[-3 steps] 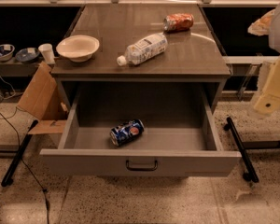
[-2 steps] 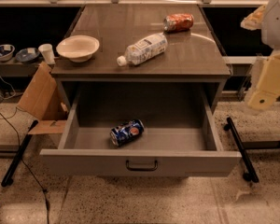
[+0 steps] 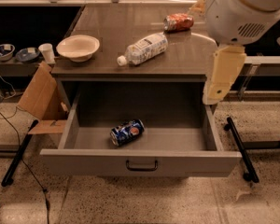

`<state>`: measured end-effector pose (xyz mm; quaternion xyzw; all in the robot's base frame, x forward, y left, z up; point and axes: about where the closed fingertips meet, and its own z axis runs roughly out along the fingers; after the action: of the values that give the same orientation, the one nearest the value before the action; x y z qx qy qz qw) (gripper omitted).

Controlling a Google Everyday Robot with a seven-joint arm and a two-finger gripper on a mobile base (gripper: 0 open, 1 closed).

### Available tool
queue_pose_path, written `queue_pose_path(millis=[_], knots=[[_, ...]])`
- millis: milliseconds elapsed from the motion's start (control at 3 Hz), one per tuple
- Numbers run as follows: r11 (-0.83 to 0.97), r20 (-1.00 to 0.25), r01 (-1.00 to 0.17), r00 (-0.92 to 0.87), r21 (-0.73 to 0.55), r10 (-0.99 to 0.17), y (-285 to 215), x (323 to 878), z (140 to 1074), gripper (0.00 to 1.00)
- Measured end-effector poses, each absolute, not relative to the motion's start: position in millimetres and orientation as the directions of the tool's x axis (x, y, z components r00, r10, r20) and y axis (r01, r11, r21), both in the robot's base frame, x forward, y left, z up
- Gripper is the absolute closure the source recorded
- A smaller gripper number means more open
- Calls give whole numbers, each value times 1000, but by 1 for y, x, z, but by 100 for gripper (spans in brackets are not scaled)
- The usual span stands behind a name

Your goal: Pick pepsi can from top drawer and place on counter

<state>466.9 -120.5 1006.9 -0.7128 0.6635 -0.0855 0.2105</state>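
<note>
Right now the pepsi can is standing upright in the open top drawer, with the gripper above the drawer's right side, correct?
Not quite. The camera view shows the pepsi can lying on its side, not upright, in the open top drawer. The gripper is above the drawer's right side, as you said.

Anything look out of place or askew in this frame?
Three containers lie on their sides: the pepsi can in the open top drawer, the plastic bottle and orange-red can on the counter. The end effector hangs near the drawer's right side.
</note>
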Motion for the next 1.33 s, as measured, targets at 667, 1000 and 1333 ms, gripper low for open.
queue_pose_path(millis=[667,1000,1333], knots=[[-383,8,-799,428,-464,-904,-57,524,935,0],[-607,163,-666,605,-433,-779,-42,536,899,0],[-608,163,-666,605,-433,-779,-42,536,899,0]])
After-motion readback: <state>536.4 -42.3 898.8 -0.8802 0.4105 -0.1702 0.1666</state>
